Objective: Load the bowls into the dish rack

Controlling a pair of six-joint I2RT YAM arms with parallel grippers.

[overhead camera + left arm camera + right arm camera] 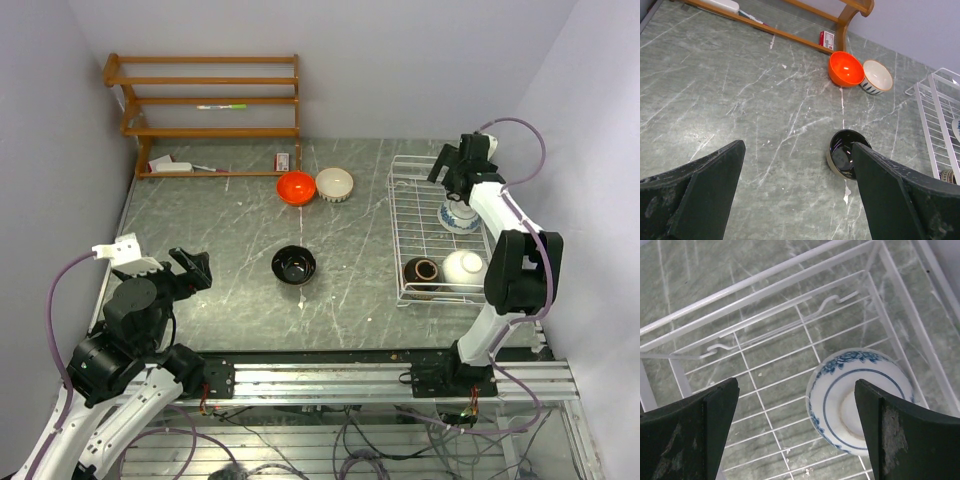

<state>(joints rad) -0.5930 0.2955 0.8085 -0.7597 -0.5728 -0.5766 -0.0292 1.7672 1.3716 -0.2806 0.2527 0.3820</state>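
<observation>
3 bowls (464,268) in the dish rack (394,215), 3 on the table (220,220) left of it

The right gripper (795,385) hangs over the dish rack (747,297), looking down into it at a slant. Its two dark fingers (695,435) are spread wide, one at 8 o'clock and the other at 4 o'clock, with white wire and part of a bowl showing between them. A blue-and-white bowl (850,405) lies in the rack at about 5 o'clock, turned bottom up, so its foot ring and a band of blue roses show. The 4 o'clock finger covers the bowl's right edge. The rack's rim runs from 9 o'clock up towards 1 o'clock, and the grey-green marbled table (700,280) shows through the grid.
</observation>
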